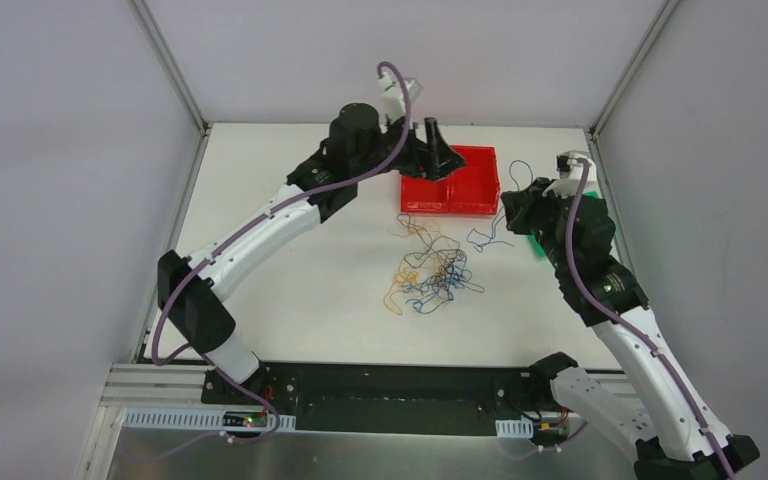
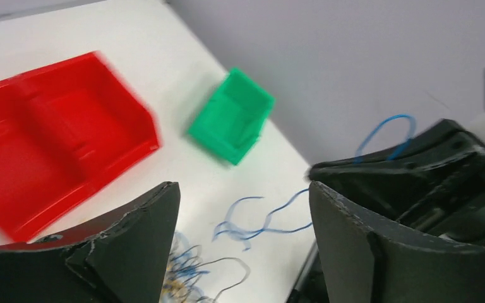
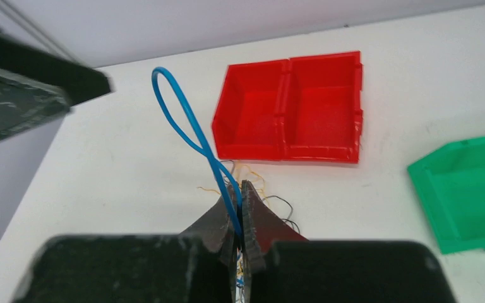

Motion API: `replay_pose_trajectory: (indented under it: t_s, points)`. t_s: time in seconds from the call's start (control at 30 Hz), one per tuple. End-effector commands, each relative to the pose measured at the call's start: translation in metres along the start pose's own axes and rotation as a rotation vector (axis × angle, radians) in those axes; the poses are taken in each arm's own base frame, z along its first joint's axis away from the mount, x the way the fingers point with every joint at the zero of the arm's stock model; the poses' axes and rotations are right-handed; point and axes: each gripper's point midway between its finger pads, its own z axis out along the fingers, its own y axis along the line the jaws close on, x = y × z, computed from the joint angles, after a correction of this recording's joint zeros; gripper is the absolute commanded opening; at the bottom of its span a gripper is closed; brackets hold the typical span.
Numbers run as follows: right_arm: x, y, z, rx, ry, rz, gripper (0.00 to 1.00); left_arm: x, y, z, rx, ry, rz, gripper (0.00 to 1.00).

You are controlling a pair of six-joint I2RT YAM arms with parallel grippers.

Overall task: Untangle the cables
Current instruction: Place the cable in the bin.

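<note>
To do this move well, the right pincer (image 3: 239,189), pinching 1 blue cable (image 3: 203,148), should carry it to the green bin, clear of the thin, curly yellow, blue and dark cables (image 1: 430,275) at the centre of the table (image 1: 290,300), while the left pincer (image 2: 243,189) is spread, empty, at the top centre.

Robotics lab test cell: white bench (image 1: 290,300), robot arms (image 1: 260,225) bolted at its near edge, grey panels (image 1: 50,150) and aluminium framing (image 1: 172,70) around it.

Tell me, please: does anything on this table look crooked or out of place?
The green bin seems to sit at an angle to the two red bins, which stand straight side by side. The cables lie in a tangle; one blue cable is pinched in the right claw.
</note>
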Motion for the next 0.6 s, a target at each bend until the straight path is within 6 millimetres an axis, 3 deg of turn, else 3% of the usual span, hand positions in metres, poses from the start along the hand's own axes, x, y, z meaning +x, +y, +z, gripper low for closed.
replay_pose_trajectory:
  t_s: [0.0,0.13,0.27,0.43,0.57]
  points:
    - [0.01,-0.036,0.012,0.182,0.012,0.068,0.0,-0.029,0.038,-0.061,-0.157,-0.112,-0.073,0.79]
    - [0.006,-0.07,0.027,0.293,0.008,0.194,0.0,-0.011,0.062,-0.108,-0.3,-0.113,-0.027,0.85]
    - [0.0,-0.103,0.043,0.384,-0.002,0.248,0.0,0.007,0.073,-0.149,-0.402,-0.106,0.004,0.86]
    - [-0.016,-0.154,0.045,0.544,-0.052,0.188,0.0,0.04,0.081,-0.179,-0.453,-0.08,-0.022,0.86]
    - [-0.015,-0.204,0.039,0.718,-0.082,0.19,0.0,0.062,0.089,-0.193,-0.481,-0.053,-0.025,0.87]
